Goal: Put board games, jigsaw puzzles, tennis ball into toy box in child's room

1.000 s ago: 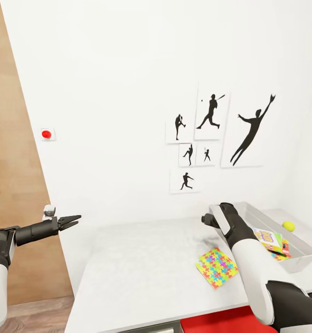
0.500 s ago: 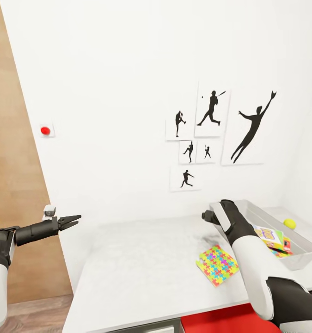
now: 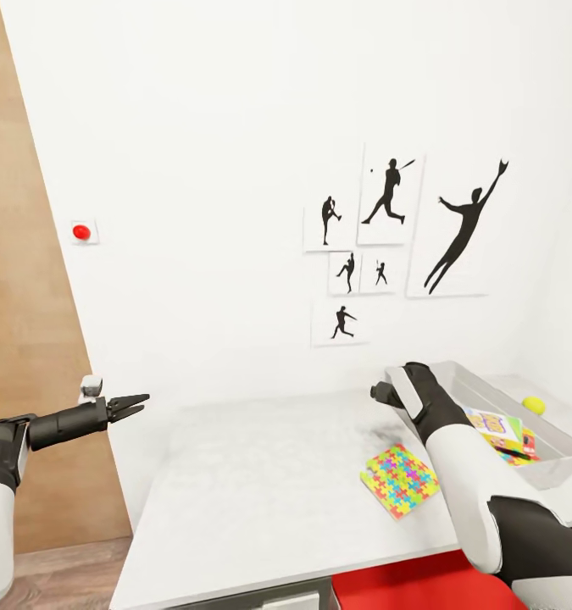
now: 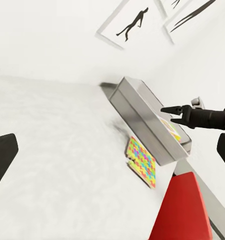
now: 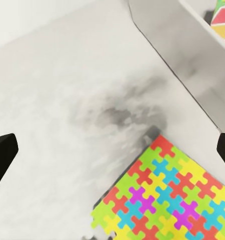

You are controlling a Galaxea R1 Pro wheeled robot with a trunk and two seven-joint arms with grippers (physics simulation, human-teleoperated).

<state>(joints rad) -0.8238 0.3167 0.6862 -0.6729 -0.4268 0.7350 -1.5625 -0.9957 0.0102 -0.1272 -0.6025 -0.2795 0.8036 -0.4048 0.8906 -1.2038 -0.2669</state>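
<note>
The step in hand appears to be picking up the jigsaw puzzle (image 3: 399,480), which lies flat on the white table (image 3: 260,500) at the lower right of the head view, just beside the near wall of the toy box (image 3: 547,470). The box already holds a board game (image 3: 496,426), and the tennis ball (image 3: 534,405) sits at the far right, seemingly on the table behind the box's far wall. The right gripper (image 3: 382,395) hovers above the table near the box's left corner, empty; in the right wrist view its two dark fingertips (image 5: 3,150) stand wide apart at either edge, with the puzzle low in that picture, offset from the midline between the jaws and not yet between them. The next move likely calls for shifting the gripper over the puzzle's edge and coming down low, since so thin a sheet offers little to pinch. The left gripper (image 3: 130,404) is held out at the left of the frame beyond the table's end, its fingers wide apart and holding nothing.
</note>
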